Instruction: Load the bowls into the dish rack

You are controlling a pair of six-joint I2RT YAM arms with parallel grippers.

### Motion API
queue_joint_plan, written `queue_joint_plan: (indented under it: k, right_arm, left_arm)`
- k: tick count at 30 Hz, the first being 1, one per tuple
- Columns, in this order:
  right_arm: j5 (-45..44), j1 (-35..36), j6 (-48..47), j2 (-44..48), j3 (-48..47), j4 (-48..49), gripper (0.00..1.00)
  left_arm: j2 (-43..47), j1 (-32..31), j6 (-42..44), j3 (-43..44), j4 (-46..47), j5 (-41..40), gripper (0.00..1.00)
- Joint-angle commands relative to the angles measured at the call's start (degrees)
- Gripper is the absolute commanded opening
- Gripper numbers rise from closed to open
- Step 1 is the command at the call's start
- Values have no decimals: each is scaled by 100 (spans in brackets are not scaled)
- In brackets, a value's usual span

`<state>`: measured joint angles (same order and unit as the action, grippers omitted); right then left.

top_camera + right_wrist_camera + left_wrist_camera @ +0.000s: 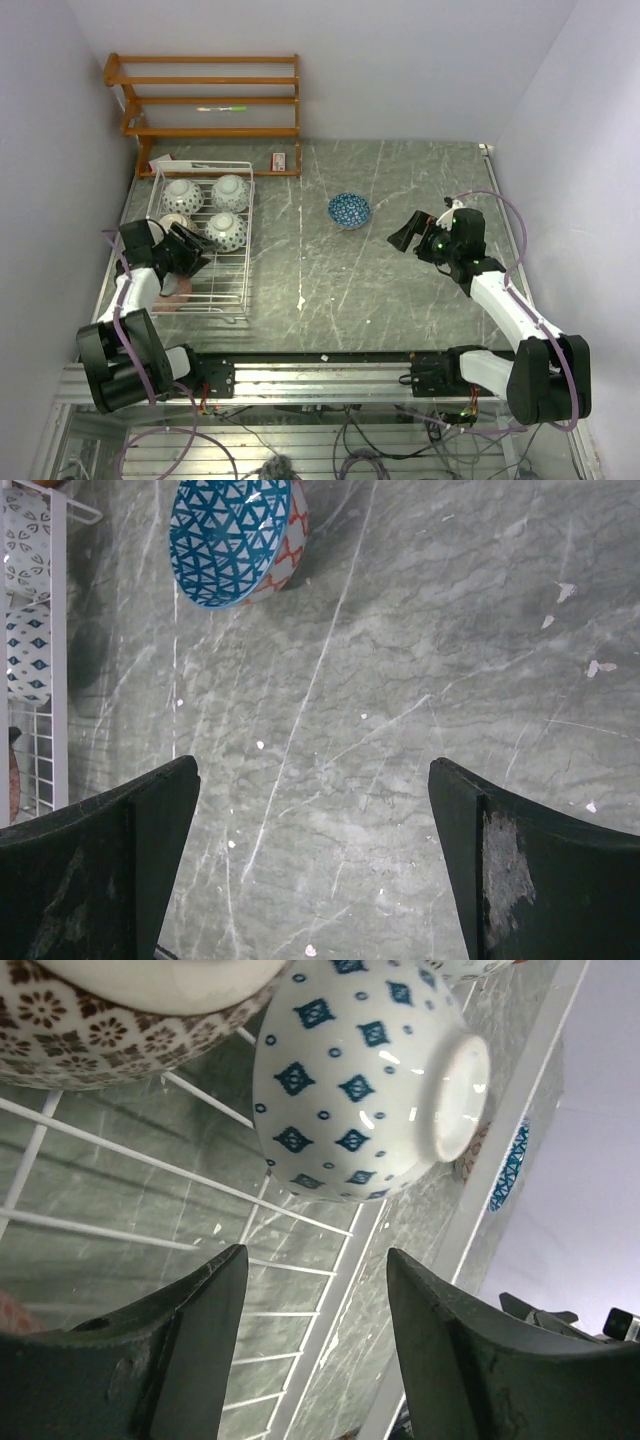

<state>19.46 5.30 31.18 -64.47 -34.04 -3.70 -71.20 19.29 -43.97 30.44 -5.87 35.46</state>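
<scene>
The white wire dish rack (243,262) stands at the left. Three pale bowls lie upside down in it (183,192) (230,190) (226,231); another (172,220) is partly hidden by my left arm, and a pinkish one (177,290) shows under it. My left gripper (195,250) is open and empty over the rack, just short of the blue-diamond bowl (360,1080); a brown-patterned bowl (100,1020) is beside it. A blue bowl (349,210) stands upright on the table. My right gripper (402,235) is open and empty to its right; the bowl shows ahead in the right wrist view (235,535).
An orange-brown wooden shelf unit (210,100) stands at the back left against the wall. A small red box (280,160) lies at its foot. Walls close in on both sides. The rack's right edge (55,630) shows in the right wrist view.
</scene>
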Motion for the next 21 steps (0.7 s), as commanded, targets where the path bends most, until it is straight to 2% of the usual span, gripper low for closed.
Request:
queue_joint_plan:
  k: [1, 3, 5, 6, 12, 16, 17, 21]
  right_arm:
    - [62, -13, 4, -15, 9, 159, 99]
    - [30, -12, -23, 12, -26, 102, 99]
    - [18, -18, -41, 66, -77, 26, 99]
    - [21, -19, -49, 100, -117, -14, 99]
    - [-49, -13, -30, 312, -417, -272, 99]
    - [-92, -17, 98, 360, -640, -311, 99]
    - [-81, -15, 134, 342, -710, -322, 99]
    - [-46, -21, 240, 270, -938, -314, 98]
  left_arm:
    - [518, 63, 425, 609, -1110, -420, 69]
    - [802, 63, 529, 907, -1371, -601, 77]
    - [1130, 56, 631, 1196, -1610, -763, 95]
    - [1244, 46, 684, 1345, -1713, -814, 100]
    - [1801, -272, 832, 2414, -2018, -1204, 99]
    - [1747, -1689, 940, 2966, -1917, -2478, 99]
    - [1599, -2292, 1003, 3097, -1936, -2902, 99]
    - [689, -3593, 1260, 3458, -1700, -3727, 100]
